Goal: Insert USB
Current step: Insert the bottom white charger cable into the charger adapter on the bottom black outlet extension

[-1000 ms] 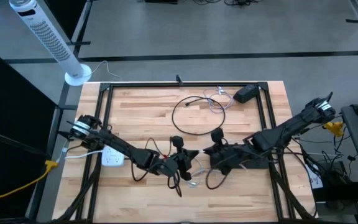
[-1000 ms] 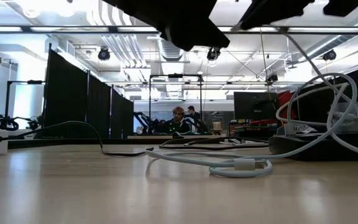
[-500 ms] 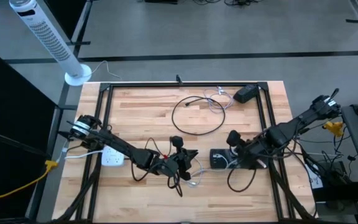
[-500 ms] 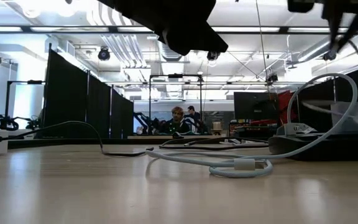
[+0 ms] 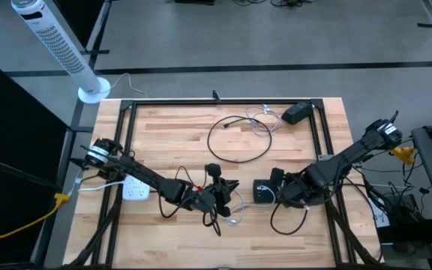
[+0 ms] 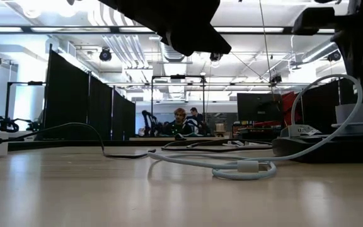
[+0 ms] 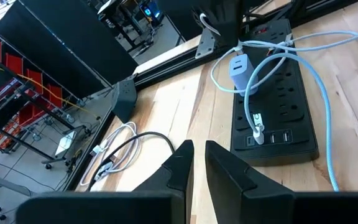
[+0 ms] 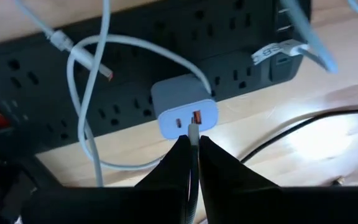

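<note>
A black power strip (image 7: 272,106) lies on the wooden table with a white charger (image 8: 188,115) plugged into it. My right gripper (image 8: 192,146) points down right above the charger and is shut on a white USB cable. Its plug end sits at the charger's ports (image 8: 196,118). In the high view this gripper (image 5: 280,191) stands at the strip's end (image 5: 262,191). My left gripper (image 7: 199,163) hovers to the strip's left (image 5: 227,196), its fingers all but shut with nothing between them. A second USB plug (image 7: 257,130) sits in the strip's own port. My right gripper pinches the white USB cable just behind its plug (image 8: 193,132) between its two fingers. The fingers come from above, pointing down, and lie along the cable. The plug tip is at the charger's port face; the fingers hide whether it is inside.
A loose pale cable (image 6: 244,169) loops on the table between the two grippers and over the strip. A black cable coil (image 5: 238,139) and a black adapter (image 5: 298,112) lie toward the far edge. A white outlet block (image 5: 135,189) sits under the left arm. Black frame rails (image 5: 130,150) border the table.
My right gripper has tipped from nearly level to pointing down, has rolled, and has drawn a little toward the table's right edge and down, uncovering the strip's end. The cable loop hanging from it has swung to the right with it.
</note>
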### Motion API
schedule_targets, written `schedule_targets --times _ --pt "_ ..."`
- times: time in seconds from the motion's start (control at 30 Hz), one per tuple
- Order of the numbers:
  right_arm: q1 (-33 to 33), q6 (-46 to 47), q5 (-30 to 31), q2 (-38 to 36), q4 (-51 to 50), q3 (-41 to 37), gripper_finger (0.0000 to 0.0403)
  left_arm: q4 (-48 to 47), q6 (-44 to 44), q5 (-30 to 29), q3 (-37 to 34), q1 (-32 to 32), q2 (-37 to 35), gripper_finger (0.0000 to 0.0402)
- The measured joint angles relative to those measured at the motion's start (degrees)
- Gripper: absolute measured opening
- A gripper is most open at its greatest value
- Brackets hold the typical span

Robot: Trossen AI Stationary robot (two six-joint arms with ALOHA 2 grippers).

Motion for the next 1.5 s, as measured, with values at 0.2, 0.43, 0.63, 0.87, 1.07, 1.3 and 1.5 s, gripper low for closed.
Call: schedule_targets --times 0.2,0.43,0.63,0.87,1.07,1.3,1.5 --pt "-0.1 -2.0 -0.1 0.2 -0.1 -0.2 0.0006 0.0 0.0 0.0 0.0 0.0 0.0 0.0029" --pt "-0.8 -5.5 -0.5 0.4 0.1 -0.9 0.0006 -0.1 -0.2 0.1 0.0 0.0 0.0 0.0029" --pt "-2.1 -8.5 -1.5 0.4 0.3 -1.3 0.0006 -0.1 -0.2 0.1 0.0 0.0 0.0 0.0029" --pt "-2.4 -10.4 -1.7 0.4 0.7 -2.5 0.0006 0.0 -0.2 0.1 0.0 0.0 0.0 0.0029" --pt "-2.8 -10.4 -1.5 0.4 2.5 -2.9 0.0006 0.0 -0.2 0.1 0.0 0.0 0.0 0.0029" --pt "-3.4 -10.5 -1.2 0.4 2.4 -3.2 0.0006 0.0 -0.4 0.1 0.0 0.0 0.0 0.0029" --pt "-3.4 -10.5 -1.3 0.4 1.9 -3.2 0.0006 0.0 -0.4 0.1 0.0 0.0 0.0 0.0029"
